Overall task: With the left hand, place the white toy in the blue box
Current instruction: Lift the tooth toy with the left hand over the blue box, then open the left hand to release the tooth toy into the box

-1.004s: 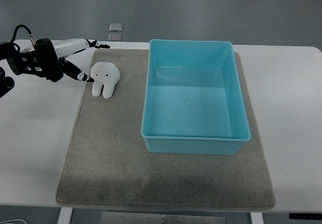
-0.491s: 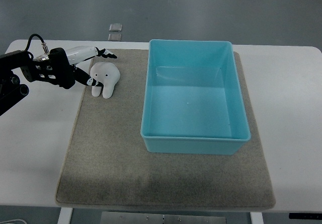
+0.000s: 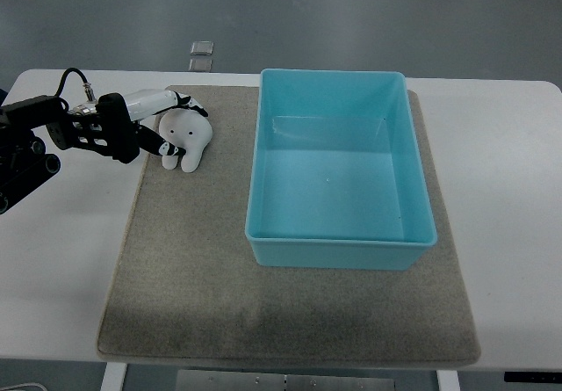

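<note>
The white tooth-shaped toy [image 3: 190, 136] lies on the grey mat [image 3: 202, 277], near its far left corner. My left hand [image 3: 186, 132] reaches in from the left edge and its fingers [image 3: 191, 104] curl over the toy's top. The thumb presses the toy's lower left side, so the hand is shut on it. The toy still rests on the mat. The blue box [image 3: 334, 256] stands open and empty on the right part of the mat, a short gap to the right of the toy. My right arm is out of the picture.
The mat covers most of the white table [image 3: 509, 189]. Two small pale squares [image 3: 201, 54] lie on the floor beyond the table's far edge. A black cable [image 3: 72, 76] loops up from the left forearm.
My left hand has moved right from beside the toy onto it. Its fingers have closed over the toy's top and left side. The toy has barely shifted.
</note>
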Robot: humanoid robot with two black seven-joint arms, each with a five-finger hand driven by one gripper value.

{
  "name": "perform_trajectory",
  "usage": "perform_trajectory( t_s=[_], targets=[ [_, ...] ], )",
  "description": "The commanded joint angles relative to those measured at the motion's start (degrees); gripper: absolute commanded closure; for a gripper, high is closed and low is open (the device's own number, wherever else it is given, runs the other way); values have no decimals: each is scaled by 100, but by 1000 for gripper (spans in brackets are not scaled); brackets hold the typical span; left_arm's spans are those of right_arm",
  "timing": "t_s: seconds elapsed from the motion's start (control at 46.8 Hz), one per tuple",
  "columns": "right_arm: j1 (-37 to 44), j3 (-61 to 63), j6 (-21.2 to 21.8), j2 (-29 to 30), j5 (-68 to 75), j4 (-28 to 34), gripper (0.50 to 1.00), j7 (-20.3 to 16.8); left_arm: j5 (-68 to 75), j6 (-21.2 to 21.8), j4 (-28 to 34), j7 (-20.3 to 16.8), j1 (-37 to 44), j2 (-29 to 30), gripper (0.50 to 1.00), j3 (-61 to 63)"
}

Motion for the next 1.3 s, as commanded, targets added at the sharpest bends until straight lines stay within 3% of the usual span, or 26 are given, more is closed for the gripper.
perform_trajectory(
  t_s=[0.0,0.107,0.256,0.534,0.918,1.282],
  targets=[
    [1,0,0,0,0,0,564,0,2,41,0,4,1,1,763,9],
    [1,0,0,0,0,0,564,0,2,164,9,4,-7,1,808,105],
    [1,0,0,0,0,0,564,0,2,200,0,4,-7,1,1000,123],
    [1,0,0,0,0,0,564,0,-129,208,-140,4,-235,18,1000,-17],
    [1,0,0,0,0,0,564,0,-455,182,-1203,22,-1044,-17,1000,-448],
    [1,0,0,0,0,0,564,0,-384,103,-1811,66,-1053,-640,1000,-124]
  ],
)
